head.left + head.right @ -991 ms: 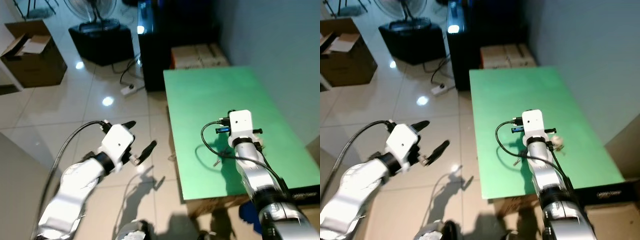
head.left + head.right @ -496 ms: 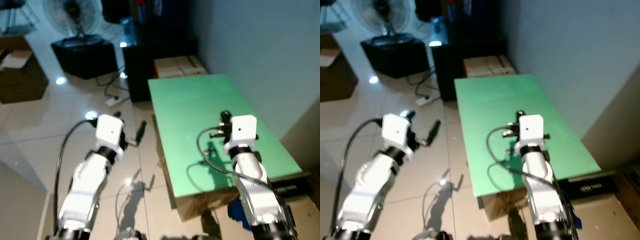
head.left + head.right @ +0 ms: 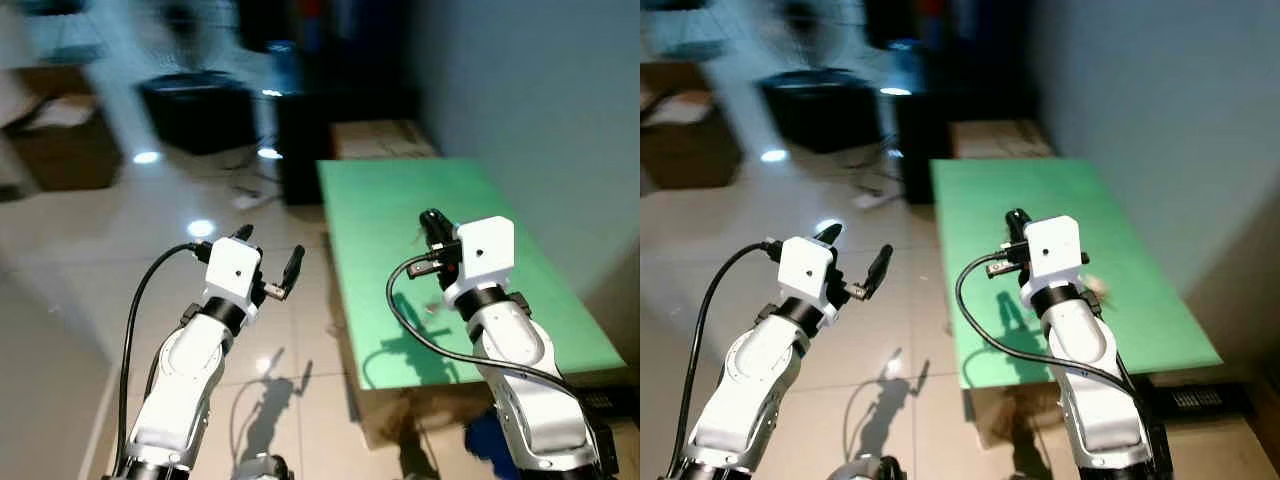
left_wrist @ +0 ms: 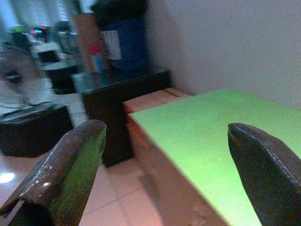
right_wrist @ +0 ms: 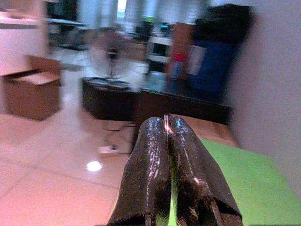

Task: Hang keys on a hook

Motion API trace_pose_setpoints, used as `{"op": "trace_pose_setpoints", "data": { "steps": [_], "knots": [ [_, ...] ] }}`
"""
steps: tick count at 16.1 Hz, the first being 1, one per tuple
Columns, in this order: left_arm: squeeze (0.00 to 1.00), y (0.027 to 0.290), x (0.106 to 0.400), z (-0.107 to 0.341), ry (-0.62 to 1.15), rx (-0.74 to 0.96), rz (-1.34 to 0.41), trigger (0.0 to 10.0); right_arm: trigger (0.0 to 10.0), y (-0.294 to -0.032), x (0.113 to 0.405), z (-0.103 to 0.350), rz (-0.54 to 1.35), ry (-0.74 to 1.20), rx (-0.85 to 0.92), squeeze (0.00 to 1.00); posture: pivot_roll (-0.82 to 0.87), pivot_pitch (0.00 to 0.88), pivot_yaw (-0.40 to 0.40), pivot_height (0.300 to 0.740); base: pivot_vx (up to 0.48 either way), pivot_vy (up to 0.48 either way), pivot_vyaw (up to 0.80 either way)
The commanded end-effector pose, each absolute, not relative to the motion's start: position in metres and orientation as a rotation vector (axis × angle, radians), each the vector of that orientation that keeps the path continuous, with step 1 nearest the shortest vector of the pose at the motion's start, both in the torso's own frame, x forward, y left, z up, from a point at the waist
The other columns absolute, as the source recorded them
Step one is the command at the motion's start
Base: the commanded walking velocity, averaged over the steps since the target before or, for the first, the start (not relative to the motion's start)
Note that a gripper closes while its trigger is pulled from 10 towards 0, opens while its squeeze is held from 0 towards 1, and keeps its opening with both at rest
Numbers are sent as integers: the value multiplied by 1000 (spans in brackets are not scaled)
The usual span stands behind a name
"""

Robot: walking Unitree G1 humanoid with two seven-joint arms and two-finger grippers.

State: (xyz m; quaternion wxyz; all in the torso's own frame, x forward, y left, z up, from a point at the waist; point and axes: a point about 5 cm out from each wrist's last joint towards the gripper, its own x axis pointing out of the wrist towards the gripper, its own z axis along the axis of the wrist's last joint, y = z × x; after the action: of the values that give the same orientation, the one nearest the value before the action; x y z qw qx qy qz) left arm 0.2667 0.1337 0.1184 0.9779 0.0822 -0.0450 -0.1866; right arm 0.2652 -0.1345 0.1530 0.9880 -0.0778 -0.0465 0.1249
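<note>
the green counter (image 3: 400, 190) runs from about 12 o'clock down to 4 o'clock of the head view, with pale tiled floor (image 3: 150, 230) beside it on the robot's left.

the right gripper (image 3: 430, 222) is raised above the counter's near half and points towards 12 o'clock. its two black fingers (image 5: 155, 155) are pressed together at the tips, with a narrow gap between them lower down. in the right wrist view a thin bright sliver (image 5: 165, 123) shows at the seam near the tips. it may be part of the keys pinched there, but it is too small and blurred to tell. no keys can be made out lying on the green top. a black cable (image 3: 400, 310) loops from the right wrist out over the green top.

the left gripper (image 3: 270, 250) is held up over the floor at about 9 o'clock from the right one, well apart from it and off the counter's left edge. its fingers (image 4: 80, 155) are spread wide with nothing between them. through the gap, the left wrist view looks at the counter's corner.

beyond the counter's far end, at 12 o'clock, sits a flat brown box (image 3: 385, 138) against a dark cabinet (image 3: 300, 150). a standing fan (image 5: 110, 52) and an open cardboard box (image 5: 33, 92) stand farther off on the floor, blurred.
</note>
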Motion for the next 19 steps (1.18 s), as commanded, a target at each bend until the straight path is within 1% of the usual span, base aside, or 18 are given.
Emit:
{"op": "trace_pose_setpoints", "data": {
  "steps": [1, 3, 6, 12, 15, 16, 19],
  "knots": [
    [0, 132, 265, 121, -108, 191, -394, 10000, 10000, -129, 266, 155, 288, -90, -151, 0, -133, 0, 33, 740, 0, 0, 800],
    [0, 137, 261, 118, -99, 207, -385, 10000, 10000, -127, 265, 148, 305, -55, -137, 0, -121, 0, 25, 740, 0, 0, 800],
    [0, 142, 261, 125, -119, 226, -360, 10000, 10000, -133, 260, 124, 278, 42, -107, 0, -102, 0, 21, 740, 0, 0, 800],
    [0, 143, 259, 126, -116, 239, -348, 10000, 10000, -132, 257, 117, 299, 68, -108, 0, -83, 0, 18, 740, 0, 0, 800],
    [0, 143, 259, 119, -79, 256, -323, 10000, 10000, -128, 259, 115, 322, 76, -130, 0, -78, 0, 7, 740, 0, 0, 800],
    [0, 144, 259, 117, -74, 256, -310, 10000, 10000, -128, 260, 114, 324, 80, -134, 0, -78, 0, 7, 740, 0, 0, 800],
    [0, 152, 257, 120, -79, 247, -218, 10000, 10000, -130, 260, 106, 327, 119, -141, 0, -52, 0, -32, 740, 0, 0, 800]
  ]
}}
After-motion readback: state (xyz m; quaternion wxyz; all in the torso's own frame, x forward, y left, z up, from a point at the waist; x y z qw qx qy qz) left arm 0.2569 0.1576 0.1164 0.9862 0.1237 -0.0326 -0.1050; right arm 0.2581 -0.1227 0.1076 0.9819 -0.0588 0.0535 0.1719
